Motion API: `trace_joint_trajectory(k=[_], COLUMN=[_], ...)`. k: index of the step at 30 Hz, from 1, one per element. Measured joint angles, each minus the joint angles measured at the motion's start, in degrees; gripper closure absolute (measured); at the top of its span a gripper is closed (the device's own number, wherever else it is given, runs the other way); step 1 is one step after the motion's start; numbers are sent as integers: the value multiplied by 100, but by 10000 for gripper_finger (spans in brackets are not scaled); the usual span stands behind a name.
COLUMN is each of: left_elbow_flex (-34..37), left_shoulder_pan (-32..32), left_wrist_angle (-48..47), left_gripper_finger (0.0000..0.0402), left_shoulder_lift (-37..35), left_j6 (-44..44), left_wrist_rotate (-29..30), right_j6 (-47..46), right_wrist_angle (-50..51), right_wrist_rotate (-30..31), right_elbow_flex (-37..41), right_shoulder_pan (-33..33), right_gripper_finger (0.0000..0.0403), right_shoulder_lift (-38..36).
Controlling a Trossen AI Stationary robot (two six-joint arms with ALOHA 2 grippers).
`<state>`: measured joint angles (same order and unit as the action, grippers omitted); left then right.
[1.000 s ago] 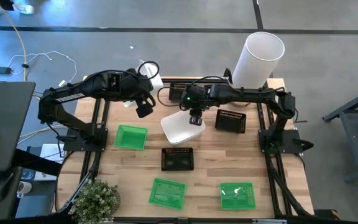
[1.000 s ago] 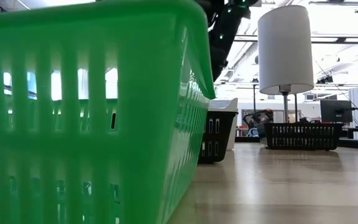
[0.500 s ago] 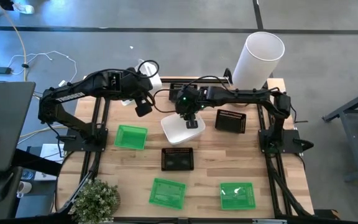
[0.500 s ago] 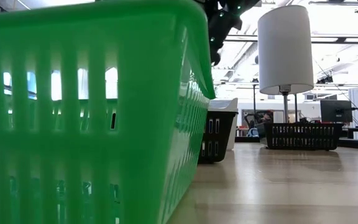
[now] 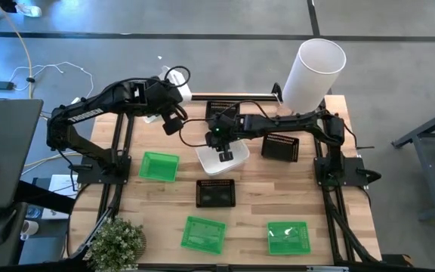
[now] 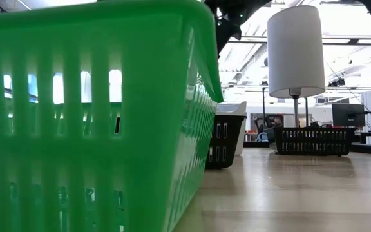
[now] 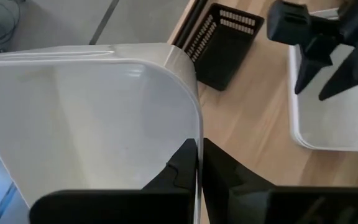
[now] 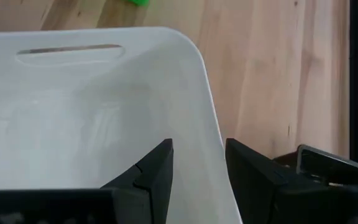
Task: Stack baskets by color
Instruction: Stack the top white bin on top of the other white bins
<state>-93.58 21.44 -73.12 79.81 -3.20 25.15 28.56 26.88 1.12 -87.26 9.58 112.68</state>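
- Right gripper (image 5: pixel 223 148) stood over the white basket (image 5: pixel 222 156) near the middle of the bench, toward the far edge; in the right wrist view its fingers (image 8: pixel 149 171) were parted, one on each side of the basket's side wall, not yet pinched on it.
- Left gripper (image 5: pixel 174 119) was clamped on the rim of a second white basket (image 7: pixel 86 118), held up in the air near the far left corner of the bench.
- The relation that mattered, as I judged it: the held basket lay just to the left and far side of the one on the bench, so the left arm had the short way to nest it.
- The resting basket's long axis ran roughly from left to right, slightly slanted.
- Black baskets: one (image 5: pixel 281 146) just right of the white one, one (image 5: pixel 216 193) just nearer, one (image 5: pixel 219 109) at the far edge.
- Green baskets: one (image 5: pixel 159 165) toward the left edge, two (image 5: pixel 203 233) (image 5: pixel 288 236) along the near edge.
- Wooden bench (image 5: pixel 165 204) was bare between them; a tall white cylinder (image 5: pixel 313 72) stood at the far right corner, a plant (image 5: pixel 116 242) at the near left corner.
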Motion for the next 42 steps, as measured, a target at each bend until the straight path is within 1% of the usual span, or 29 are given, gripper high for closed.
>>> trace_joint_trajectory(k=[2,6,9,13,18,23,26,29,35,37,42], left_elbow_flex=[0,0,0,0,0,0,0,0,0,0,0], left_shoulder_pan=[67,163,218,223,222,222,222,222,222,222,211], left_wrist_angle=[-1,-2,-2,-2,-2,-4,-2,-3,-2,-4,-7], left_gripper_finger=[401,401,401,401,401,401,401,401,401,401,401], left_shoulder_lift=[0,0,0,-2,-2,-2,-2,-2,-2,-2,-2], left_j6=[37,69,92,95,175,192,192,192,194,236,346], left_wrist_rotate=[-1,-23,-26,-31,-48,-48,-48,-50,-71,-170,-502], right_j6=[2,0,1,-6,-189,-426,-742,-1016,-1037,-1028,-1054], right_wrist_angle=[-38,-159,-242,-335,-614,-662,-711,-749,-808,-803,-763], right_wrist_rotate=[-158,-672,-750,-256,50,615,911,982,1034,922,890], right_elbow_flex=[0,0,0,2,2,2,2,2,2,2,2], right_shoulder_pan=[0,-69,-140,-197,-167,-30,93,221,424,470,431], right_gripper_finger=[269,269,269,269,272,292,305,313,315,315,315], right_shoulder_lift=[44,131,284,383,383,383,383,383,379,379,276])
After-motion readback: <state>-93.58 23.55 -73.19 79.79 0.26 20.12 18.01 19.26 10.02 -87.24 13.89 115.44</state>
